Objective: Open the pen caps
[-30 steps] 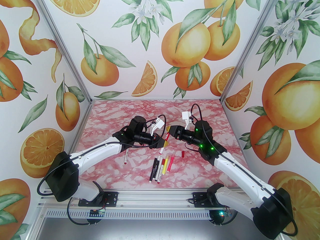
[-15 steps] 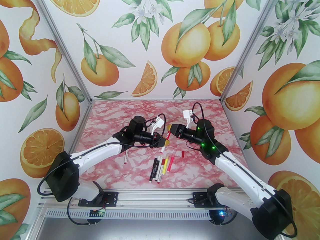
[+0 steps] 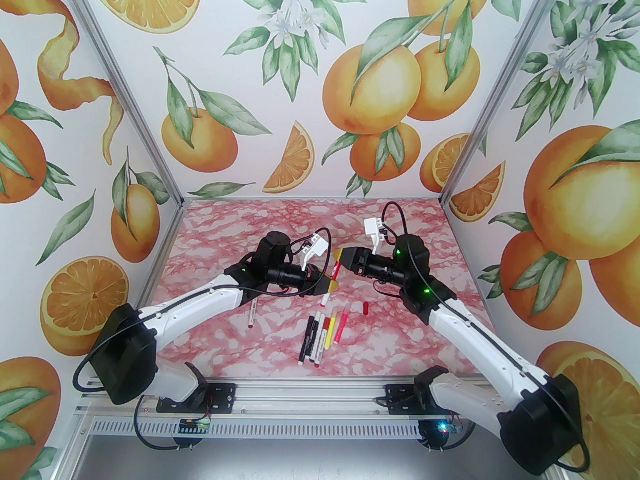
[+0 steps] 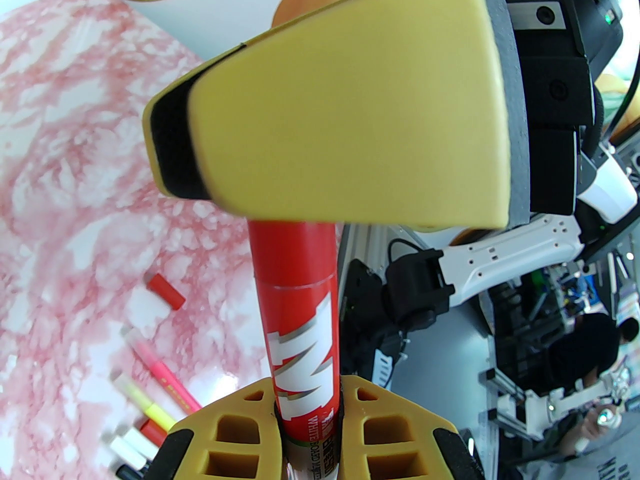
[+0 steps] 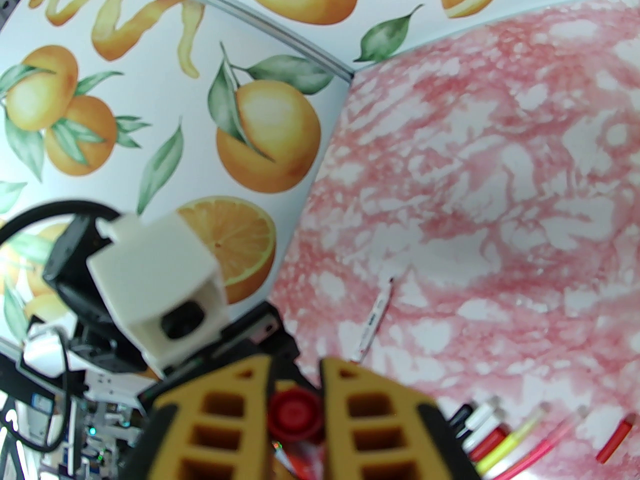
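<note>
A red-labelled whiteboard pen point(image 4: 302, 363) is held in the air between both grippers over the middle of the table. My left gripper point(image 3: 331, 285) point(image 4: 307, 420) is shut on the pen's barrel. The pen's white tail point(image 3: 325, 300) sticks out below it. My right gripper point(image 3: 340, 259) point(image 5: 295, 413) is shut on the pen's red cap point(image 4: 292, 253) point(image 5: 294, 412), which still sits against the barrel. A loose red cap point(image 3: 366, 308) point(image 4: 165, 290) point(image 5: 614, 440) lies on the table to the right.
Several pens point(image 3: 322, 333) lie side by side near the table's front, among them a yellow one point(image 3: 330, 330) and a pink one point(image 3: 341, 327). One white pen point(image 3: 251, 314) point(image 5: 372, 325) lies apart under the left arm. Printed walls enclose the pink marble table point(image 3: 280, 228).
The right arm's wrist and forearm have shifted slightly, and the red stretch of pen showing between the two grippers has lengthened a little. The left arm has stayed put.
</note>
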`<state>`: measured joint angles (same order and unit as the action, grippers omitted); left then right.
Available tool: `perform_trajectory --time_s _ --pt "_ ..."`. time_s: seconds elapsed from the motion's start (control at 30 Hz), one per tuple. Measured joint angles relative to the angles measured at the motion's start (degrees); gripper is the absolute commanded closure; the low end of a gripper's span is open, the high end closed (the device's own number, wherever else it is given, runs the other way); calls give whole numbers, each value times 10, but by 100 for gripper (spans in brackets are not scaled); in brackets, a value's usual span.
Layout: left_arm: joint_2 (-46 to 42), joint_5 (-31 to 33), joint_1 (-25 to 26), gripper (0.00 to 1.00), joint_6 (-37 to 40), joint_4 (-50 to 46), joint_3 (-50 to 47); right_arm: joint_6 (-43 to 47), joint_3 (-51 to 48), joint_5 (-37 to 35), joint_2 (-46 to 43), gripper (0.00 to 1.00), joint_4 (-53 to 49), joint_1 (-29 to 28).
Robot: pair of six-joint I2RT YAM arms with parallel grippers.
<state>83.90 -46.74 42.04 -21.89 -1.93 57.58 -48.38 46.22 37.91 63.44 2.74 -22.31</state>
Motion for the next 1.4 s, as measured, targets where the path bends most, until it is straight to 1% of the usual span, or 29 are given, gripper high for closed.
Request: perform_trajectory --time_s 0.17,0.53,0.9,1.1,1.4 --pt "-7 1 0 100 0 -7 0 0 2 16 2 96 1 4" --pt "-8 3 0 100 -22 21 -7 9 2 7 1 98 9 4" --pt "-9 14 0 100 -17 41 -8 9 19 -3 0 98 1 5" --pt "-9 33 0 100 -6 49 -8 7 30 -2 8 99 -5 12" --pt "-9 36 0 100 -1 53 -11 6 31 0 9 99 -10 18"
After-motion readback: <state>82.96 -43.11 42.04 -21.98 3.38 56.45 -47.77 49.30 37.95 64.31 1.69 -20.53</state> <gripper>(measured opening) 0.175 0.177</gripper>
